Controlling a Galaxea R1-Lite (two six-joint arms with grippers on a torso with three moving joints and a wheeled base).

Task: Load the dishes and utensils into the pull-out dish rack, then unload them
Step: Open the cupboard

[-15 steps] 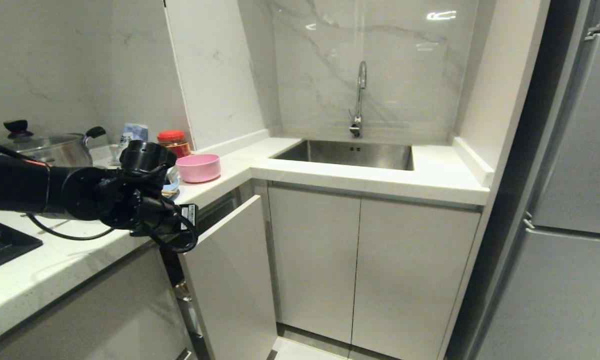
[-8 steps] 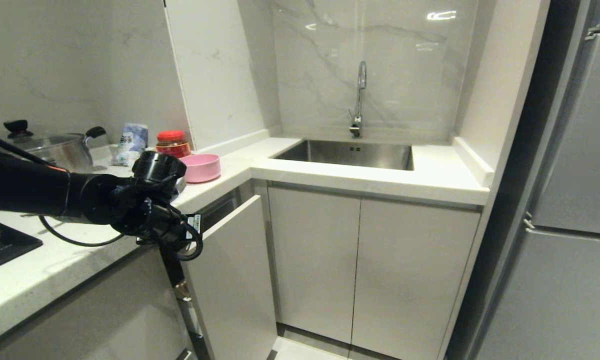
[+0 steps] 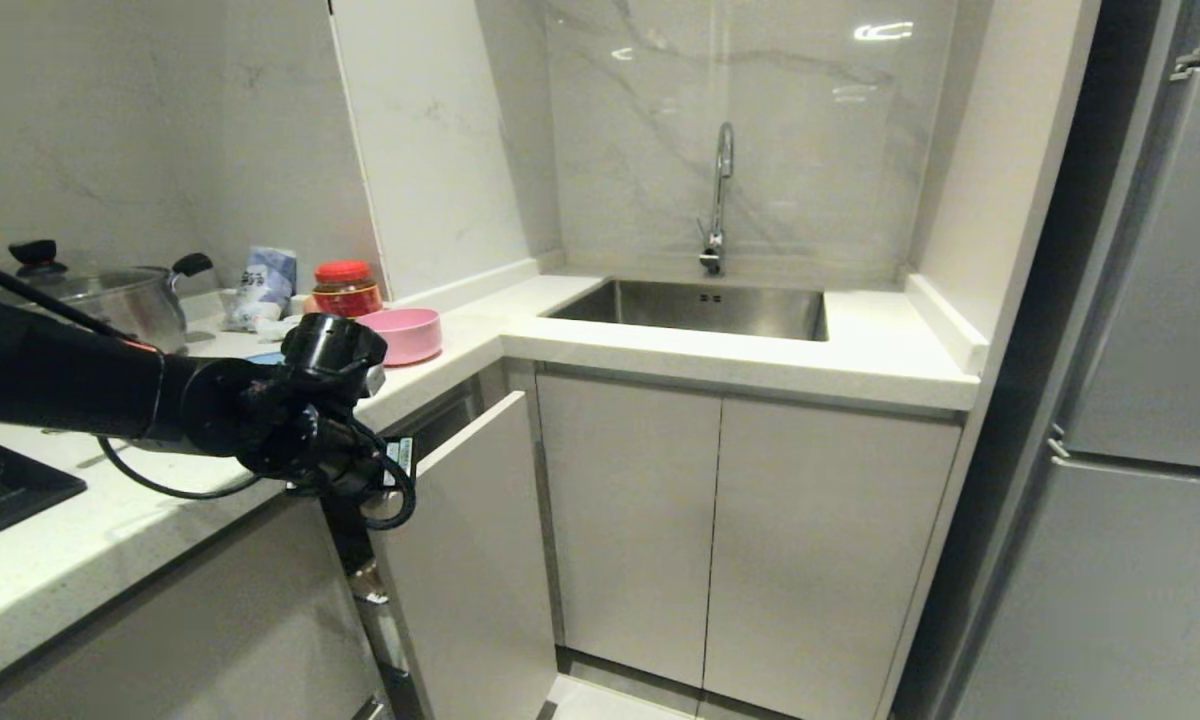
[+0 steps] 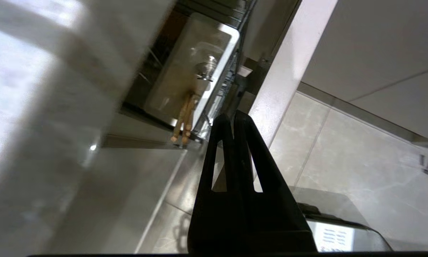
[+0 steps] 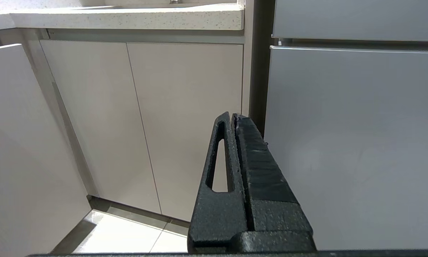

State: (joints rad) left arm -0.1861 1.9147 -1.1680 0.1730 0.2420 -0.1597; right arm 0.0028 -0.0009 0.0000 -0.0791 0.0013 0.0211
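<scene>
Left wrist view looks down into the pull-out dish rack (image 4: 232, 76), drawn partly out from under the worktop, its white front panel (image 3: 470, 560) standing ajar in the head view. Inside it the white utensil cup (image 4: 196, 71) sits against the chrome wire side, and the chopsticks (image 4: 183, 119) stand in the cup, their ends poking past its rim. Something shiny lies in the cup too, possibly the fork, though that is hard to make out. The left gripper (image 4: 232, 119) hangs just over the panel's top edge, its fingers clenched together on nothing. On the worktop (image 3: 140, 500), near its inner corner, the pink bowl (image 3: 401, 334) rests beside a red-lidded jar (image 3: 345, 287), with a steel pot (image 3: 110, 297) further along towards the wall. The right gripper (image 5: 233, 119) is parked above worktop height before the cupboard doors (image 5: 157, 117), fingers pressed together and empty.
</scene>
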